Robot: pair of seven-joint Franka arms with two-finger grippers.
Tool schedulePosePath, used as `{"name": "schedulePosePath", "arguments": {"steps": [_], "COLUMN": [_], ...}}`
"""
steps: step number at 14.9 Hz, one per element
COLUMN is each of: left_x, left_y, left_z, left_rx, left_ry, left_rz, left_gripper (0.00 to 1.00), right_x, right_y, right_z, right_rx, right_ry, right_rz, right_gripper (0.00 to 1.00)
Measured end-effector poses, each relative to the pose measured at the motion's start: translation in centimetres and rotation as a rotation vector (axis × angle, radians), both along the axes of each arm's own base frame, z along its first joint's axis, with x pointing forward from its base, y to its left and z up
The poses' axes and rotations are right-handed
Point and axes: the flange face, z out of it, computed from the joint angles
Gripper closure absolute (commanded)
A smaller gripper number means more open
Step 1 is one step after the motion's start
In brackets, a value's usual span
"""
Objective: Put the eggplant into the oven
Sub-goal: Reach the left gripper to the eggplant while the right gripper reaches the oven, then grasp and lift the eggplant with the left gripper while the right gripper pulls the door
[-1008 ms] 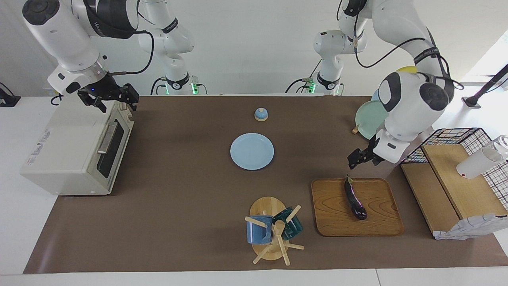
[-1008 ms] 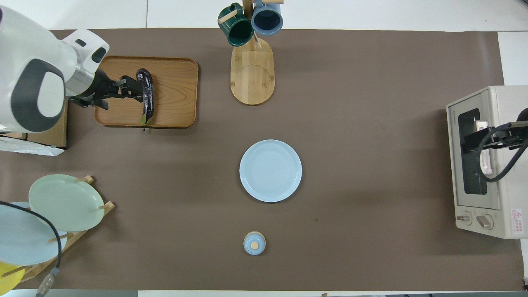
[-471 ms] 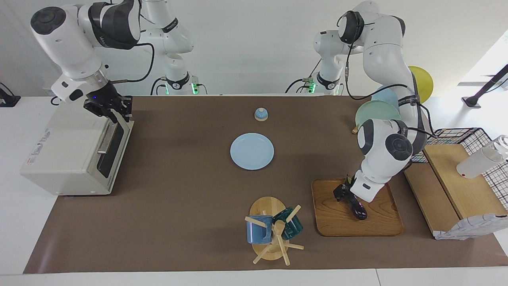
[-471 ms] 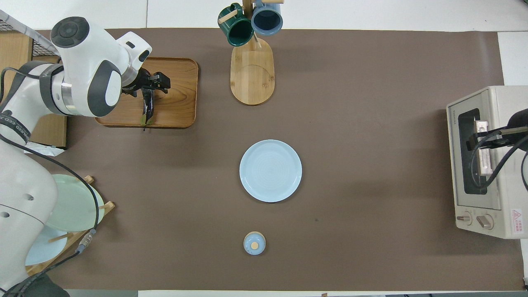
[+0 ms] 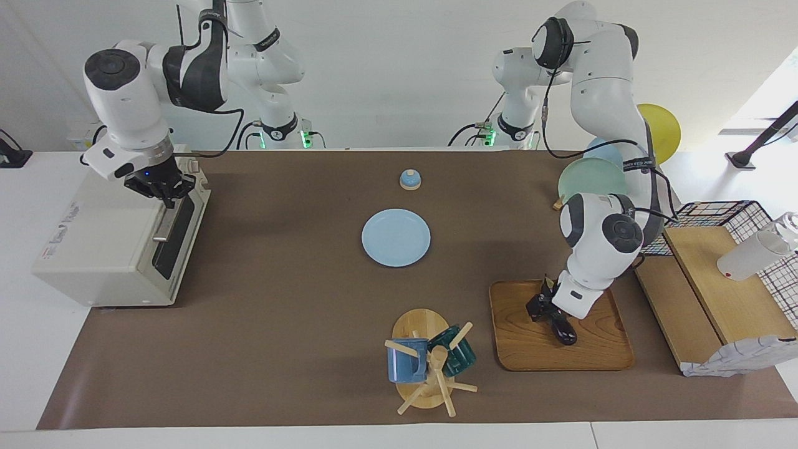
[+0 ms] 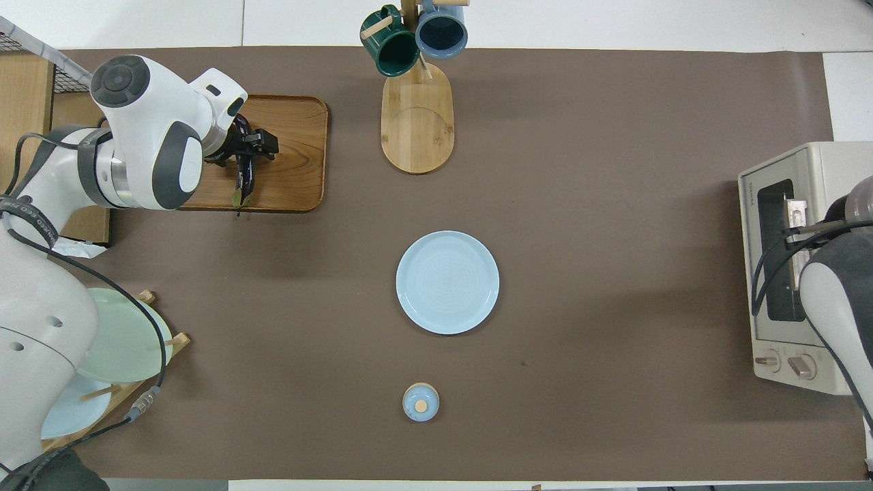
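Note:
The dark purple eggplant (image 5: 566,333) lies on the wooden tray (image 5: 592,355) toward the left arm's end of the table; it also shows in the overhead view (image 6: 240,187). My left gripper (image 5: 541,307) is down at the eggplant's middle, covering it (image 6: 247,144). The cream-white oven (image 5: 100,249) stands at the right arm's end with its door shut (image 6: 839,157). My right gripper (image 5: 165,194) is at the top end of the door's bar handle (image 5: 163,227), and its arm hides part of the oven in the overhead view (image 6: 794,228).
A light blue plate (image 5: 396,237) lies mid-table, and a small lidded bowl (image 5: 410,179) sits nearer to the robots. A mug rack (image 5: 427,362) stands beside the tray. A plate rack (image 5: 589,178) and a wooden shelf with a wire basket (image 5: 717,274) are at the left arm's end.
My left arm came down from above the tray onto the eggplant. My right gripper moved from over the oven's top corner down to the door handle. The eggplant has not moved.

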Motion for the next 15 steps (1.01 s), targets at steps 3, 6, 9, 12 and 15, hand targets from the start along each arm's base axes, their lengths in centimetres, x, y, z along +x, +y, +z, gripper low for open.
{"name": "schedulePosePath", "arguments": {"steps": [3, 6, 9, 12, 15], "left_x": [0.0, 0.0, 0.0, -0.1, 0.0], "left_y": [0.1, 0.1, 0.0, 0.0, -0.1], "left_z": [0.2, 0.4, 0.6, 1.3, 2.6], "left_rx": [-0.001, -0.002, -0.002, 0.000, -0.002], "left_ry": [-0.007, -0.010, -0.012, -0.004, 0.015], "left_rz": [0.002, 0.001, 0.000, -0.001, 0.003], "left_gripper": [0.13, 0.32, 0.60, 1.00, 1.00], "right_x": [0.1, 0.0, 0.0, -0.1, 0.0], "right_y": [-0.2, -0.1, 0.8, 4.8, 8.1], "right_z": [-1.8, -2.2, -2.7, -4.4, -7.6], "right_rx": [-0.014, -0.014, -0.014, -0.010, 0.032], "right_ry": [0.013, 0.010, 0.002, -0.022, -0.050], "right_rz": [0.004, 0.004, -0.007, -0.001, 0.000], "right_gripper": [1.00, 1.00, 1.00, 1.00, 1.00]}}
